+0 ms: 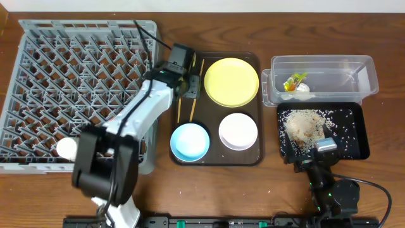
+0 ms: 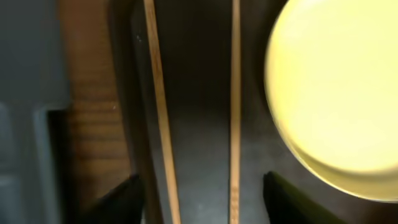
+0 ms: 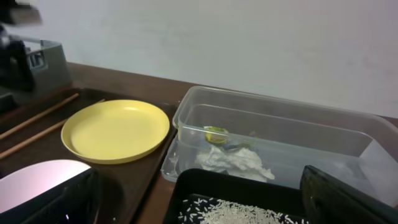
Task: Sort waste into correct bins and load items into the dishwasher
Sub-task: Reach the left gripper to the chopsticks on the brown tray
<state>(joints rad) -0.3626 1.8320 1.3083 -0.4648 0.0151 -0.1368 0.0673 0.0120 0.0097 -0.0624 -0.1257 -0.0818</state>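
Observation:
My left gripper (image 1: 190,88) hangs open over the left side of the dark tray (image 1: 253,158), its fingers either side of two wooden chopsticks (image 2: 233,118). They also show in the overhead view (image 1: 183,104). On the tray are a yellow plate (image 1: 231,82), a blue bowl (image 1: 190,141) and a white bowl (image 1: 238,131). The grey dish rack (image 1: 76,88) is at left, a white item (image 1: 66,148) at its front. My right gripper (image 3: 199,202) is open at the front right, over the black bin of rice (image 1: 342,130).
A clear plastic bin (image 1: 323,79) at the back right holds crumpled paper and a yellow-green wrapper (image 1: 295,82). In the right wrist view the yellow plate (image 3: 115,129) lies left of the clear bin (image 3: 280,134). The left arm lies across the rack's right edge.

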